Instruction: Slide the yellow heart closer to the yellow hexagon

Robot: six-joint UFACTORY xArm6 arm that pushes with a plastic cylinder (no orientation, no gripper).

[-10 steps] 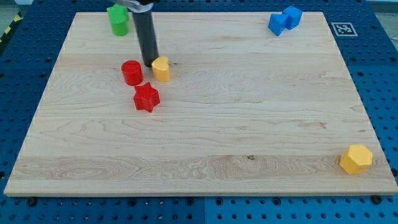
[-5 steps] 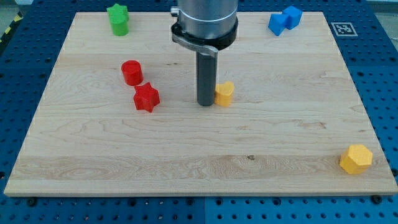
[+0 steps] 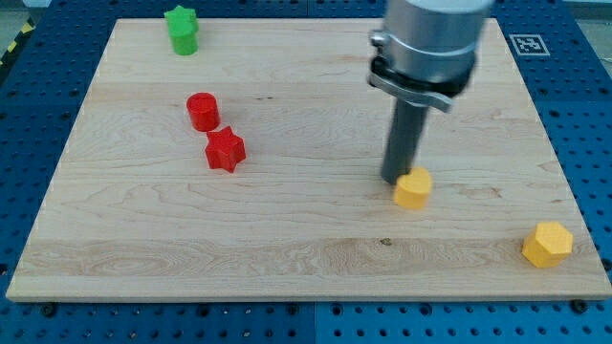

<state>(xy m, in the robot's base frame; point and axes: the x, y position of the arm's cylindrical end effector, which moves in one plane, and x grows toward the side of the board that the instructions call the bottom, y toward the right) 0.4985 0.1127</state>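
The yellow heart lies on the wooden board, right of centre and toward the view's bottom. My tip touches its upper-left side. The yellow hexagon sits near the board's bottom right corner, well apart from the heart, to its lower right.
A red cylinder and a red star lie close together at the left. A green star stands at the top left. The arm's grey body covers the top right of the board, hiding the blue blocks there.
My tip has pushed the yellow heart from beside the red cylinder across the board, toward the view's right and bottom, nearer the yellow hexagon. The other blocks have not moved.
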